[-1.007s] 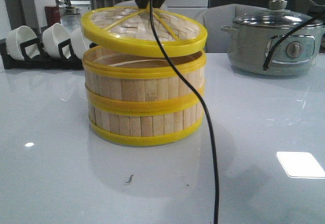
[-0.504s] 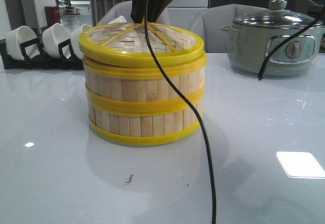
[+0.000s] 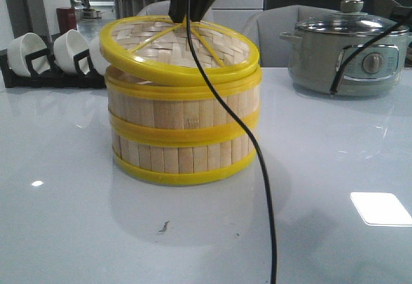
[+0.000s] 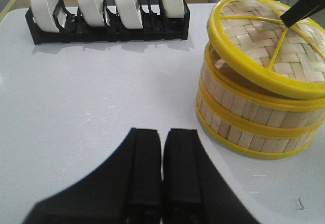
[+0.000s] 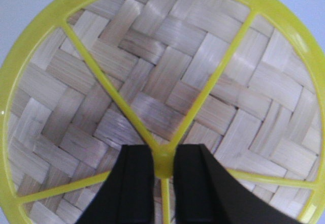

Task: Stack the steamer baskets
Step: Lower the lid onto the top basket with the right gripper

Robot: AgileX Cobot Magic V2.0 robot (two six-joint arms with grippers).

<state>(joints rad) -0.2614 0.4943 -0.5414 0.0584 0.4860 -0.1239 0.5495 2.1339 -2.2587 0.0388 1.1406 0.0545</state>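
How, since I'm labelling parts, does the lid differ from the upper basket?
The lid is a flat woven disc with yellow spokes; the upper basket is a ring of upright slats. The lid sits tilted, one edge lifted off the rim; the upper basket rests level on the lower basket. The right end effector grips the lid's hub; nothing grips the upper basket. Both are round, pale bamboo, yellow-rimmed.

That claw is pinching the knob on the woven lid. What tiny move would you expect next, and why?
Probably a slight lowering and levelling of the lid. The right end effector grips its centre knob, and the lid sits tilted on the stacked steamer baskets, its left edge raised above the top rim. Releasing only once it lies flat seems wisest.
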